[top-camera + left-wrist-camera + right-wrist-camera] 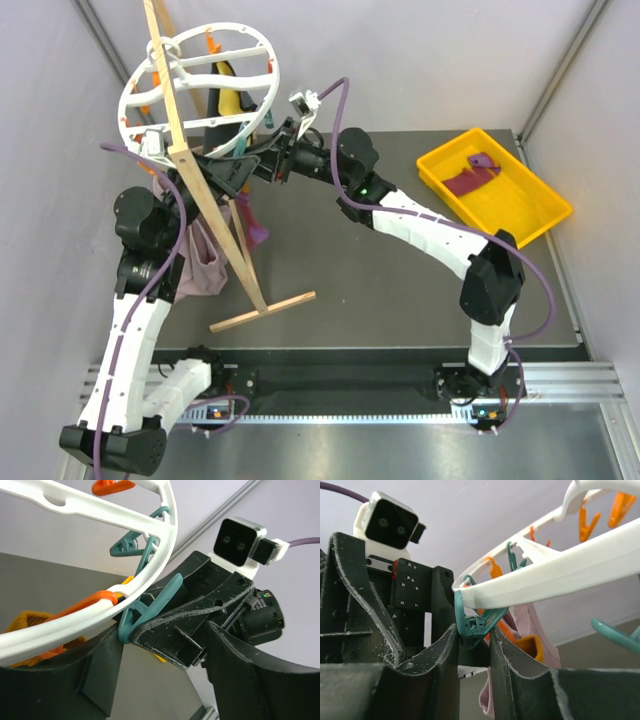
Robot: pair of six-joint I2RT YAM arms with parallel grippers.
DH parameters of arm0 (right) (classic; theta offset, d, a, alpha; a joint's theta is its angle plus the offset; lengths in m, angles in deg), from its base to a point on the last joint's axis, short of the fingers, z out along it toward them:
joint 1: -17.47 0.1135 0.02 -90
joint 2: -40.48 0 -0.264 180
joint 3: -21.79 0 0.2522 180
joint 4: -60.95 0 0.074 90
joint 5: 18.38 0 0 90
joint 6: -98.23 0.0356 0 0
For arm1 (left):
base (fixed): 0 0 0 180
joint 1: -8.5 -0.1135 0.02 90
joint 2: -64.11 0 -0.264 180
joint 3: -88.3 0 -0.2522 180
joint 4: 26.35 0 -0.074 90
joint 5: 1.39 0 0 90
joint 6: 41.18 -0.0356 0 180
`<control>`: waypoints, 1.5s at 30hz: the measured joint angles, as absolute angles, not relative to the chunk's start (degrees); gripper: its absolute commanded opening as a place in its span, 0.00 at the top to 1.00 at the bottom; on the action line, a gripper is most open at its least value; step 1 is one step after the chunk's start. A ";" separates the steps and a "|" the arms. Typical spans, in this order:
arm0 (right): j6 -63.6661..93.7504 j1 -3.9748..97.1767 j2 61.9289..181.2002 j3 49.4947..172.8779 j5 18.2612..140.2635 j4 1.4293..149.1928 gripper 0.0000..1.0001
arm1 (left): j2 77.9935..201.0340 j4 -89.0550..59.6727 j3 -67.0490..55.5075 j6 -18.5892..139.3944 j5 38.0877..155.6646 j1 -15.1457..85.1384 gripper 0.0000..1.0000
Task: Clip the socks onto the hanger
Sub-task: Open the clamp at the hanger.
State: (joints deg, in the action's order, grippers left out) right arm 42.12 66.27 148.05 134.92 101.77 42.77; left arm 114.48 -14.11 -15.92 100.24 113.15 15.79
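Note:
The white round hanger (250, 35) hangs on the wooden stand. My right gripper (474, 635) is shut on a teal clip (472, 624) under the hanger's rim (560, 570), one finger on each clip arm. Around the right gripper's fingers (200, 610) and that teal clip (150, 605) my left gripper (160, 650) stands wide open, holding nothing. One magenta sock (257, 228) hangs below both grippers; its top is hidden behind them. Another sock (468, 178) lies in the yellow tray. From above, the left gripper (232, 178) and right gripper (262, 155) meet at the rim's near edge.
The wooden stand (215, 215) slants across the left of the table, its foot (262, 312) near the middle. A pale mauve cloth (205, 262) hangs from the hanger beside my left arm. The yellow tray (540, 215) sits at the far right. Orange clips (585, 522) dot the rim.

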 measured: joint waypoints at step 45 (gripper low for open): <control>34.23 63.80 147.07 154.90 114.91 85.22 1.00 | 113.97 -25.52 -20.62 116.09 108.58 15.79 0.36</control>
